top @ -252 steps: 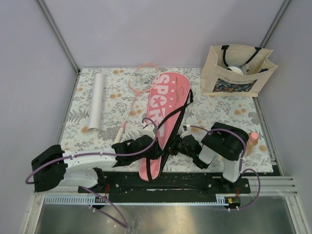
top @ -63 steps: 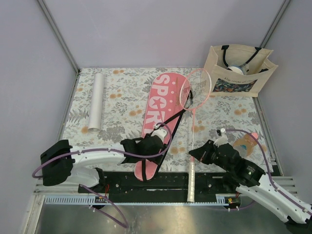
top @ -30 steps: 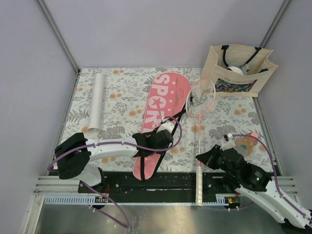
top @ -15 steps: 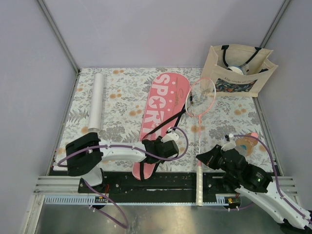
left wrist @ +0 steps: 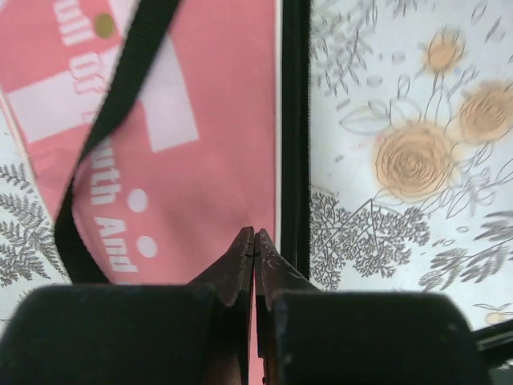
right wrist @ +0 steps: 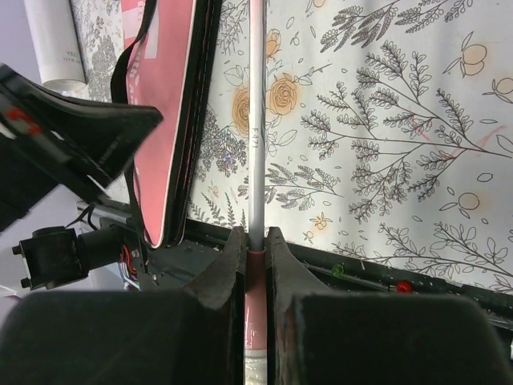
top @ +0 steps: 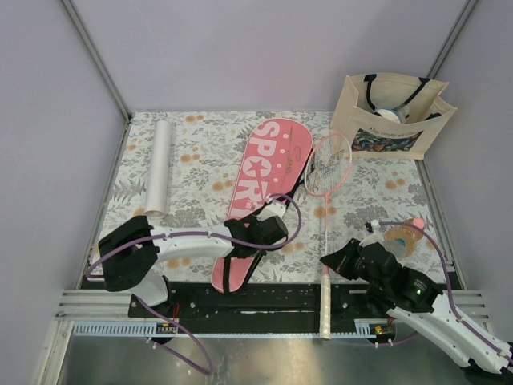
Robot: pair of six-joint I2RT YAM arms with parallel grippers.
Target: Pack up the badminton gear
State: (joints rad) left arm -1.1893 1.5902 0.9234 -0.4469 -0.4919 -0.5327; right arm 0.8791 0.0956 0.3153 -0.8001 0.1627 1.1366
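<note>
Packing is judged to be at an early stage. In the top view, the racket cover (top: 260, 180) is laid flat on the worktop (top: 200, 152), its near part under the left pincer (top: 258, 231) and its length running ahead of that pincer towards the far side. One racket (top: 326, 200) is seen outside the cover, just beside its right edge. The shaft is held by the right pincer (top: 330, 261), the head is placed well ahead of that pincer, and the white handle is extended behind it, past the near edge of the worktop. No second racket is seen; whether one is already inside the cover cannot be told. The white tube (top: 158, 164) is found well apart, far to the left of the left pincer.

In the left wrist view, the fingers (left wrist: 240, 265) of the left pincer are pressed together with no gap. Their tips are set on the pink fabric just beside the black zip edge (left wrist: 295, 120). Whether fabric is pinched between them cannot be told. The black strap (left wrist: 120, 88) is draped loose across the cover ahead of the tips.

In the right wrist view, the right pincer (right wrist: 255, 245) is clamped on the racket (right wrist: 256, 120) at the pink collar where shaft meets handle.

Nothing is confirmed as packed. The racket is yet to be slid into the cover, and the tube is yet to be stowed.
</note>
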